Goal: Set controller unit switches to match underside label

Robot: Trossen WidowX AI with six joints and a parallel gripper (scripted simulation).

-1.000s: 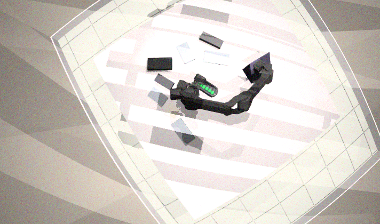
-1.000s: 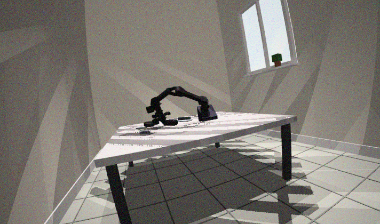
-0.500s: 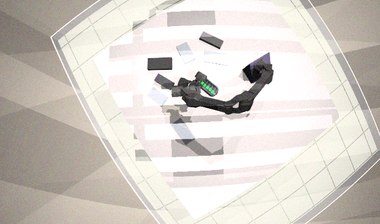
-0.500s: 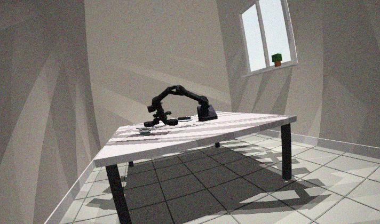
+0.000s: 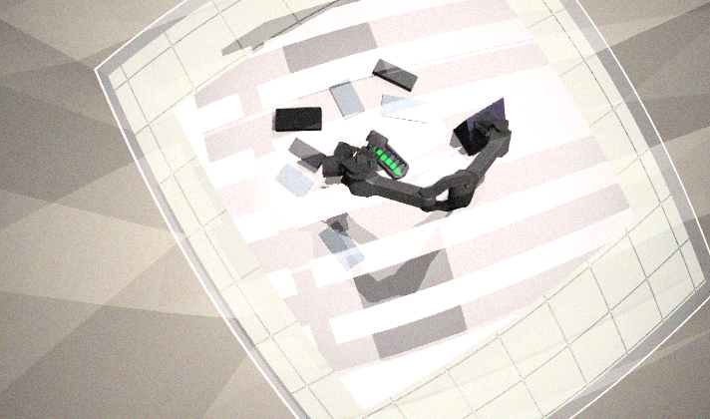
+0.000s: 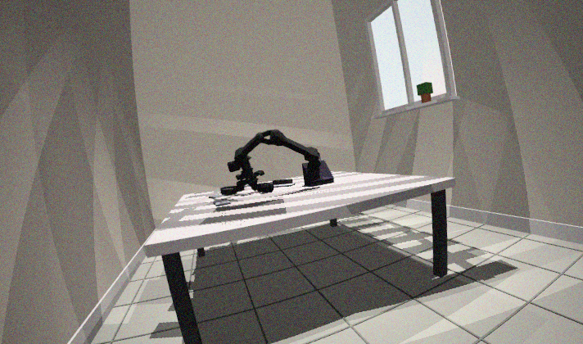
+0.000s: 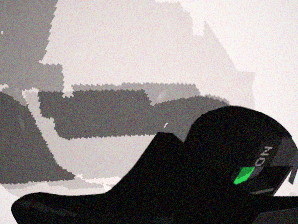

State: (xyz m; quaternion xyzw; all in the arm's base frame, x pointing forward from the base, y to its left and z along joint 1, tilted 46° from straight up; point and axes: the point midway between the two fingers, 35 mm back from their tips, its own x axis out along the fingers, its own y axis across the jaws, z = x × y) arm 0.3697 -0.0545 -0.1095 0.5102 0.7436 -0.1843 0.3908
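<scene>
The dark grey controller unit [image 5: 391, 162] [image 6: 265, 187] lies on the bench with its switch side up. Several green rocker ends show in a row along its top in the top view; which ends are pressed down is too small to tell. In the wrist view part of the unit [image 7: 277, 157] shows at the right, with ON lettering and one green rocker end. Its underside label is hidden. My gripper [image 5: 369, 155] [image 6: 253, 184] is shut and empty, pointing down close beside the unit's upper-left end; the arm partly covers it in the top view. Contact cannot be told.
A black block [image 5: 298, 119], a dark block [image 5: 394, 75] and a grey plate [image 5: 347, 99] lie beyond the unit. A grey block [image 5: 302, 151] and a pale plate [image 5: 294, 180] lie left of the gripper. Another plate [image 5: 341, 248] lies nearer. Striped shadows cross the bench.
</scene>
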